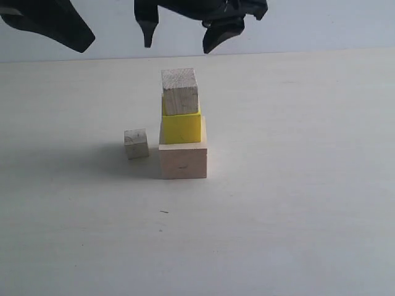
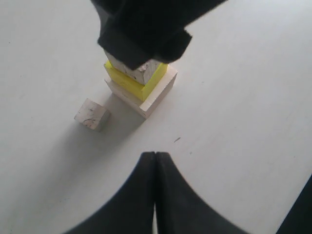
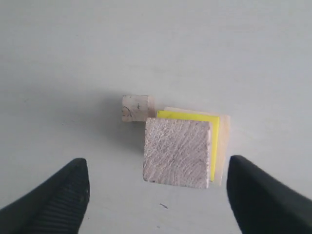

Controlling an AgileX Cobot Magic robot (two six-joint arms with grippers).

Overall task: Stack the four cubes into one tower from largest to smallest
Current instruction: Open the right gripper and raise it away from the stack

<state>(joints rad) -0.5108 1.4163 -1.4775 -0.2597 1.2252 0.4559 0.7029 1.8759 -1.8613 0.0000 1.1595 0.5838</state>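
A three-cube tower stands mid-table: the large pale wood cube (image 1: 183,161) at the bottom, the yellow cube (image 1: 181,128) on it, and the brownish wood cube (image 1: 180,92) on top. Apart from it, on the table to its left, sits the smallest pale wood cube (image 1: 136,143). My right gripper (image 1: 183,37) hangs open straight above the tower, touching nothing. From its wrist I look down on the brownish cube (image 3: 178,152) and the smallest cube (image 3: 137,107), with the right gripper (image 3: 158,163) spread wide. My left gripper (image 1: 74,37) is raised at the far left, and in its own wrist view the left gripper (image 2: 155,153) is shut and empty.
The pale table (image 1: 296,216) stretches all round the tower. A small dark speck (image 1: 163,212) lies in front of the tower. In the left wrist view the right gripper's black body (image 2: 146,34) covers the tower's top.
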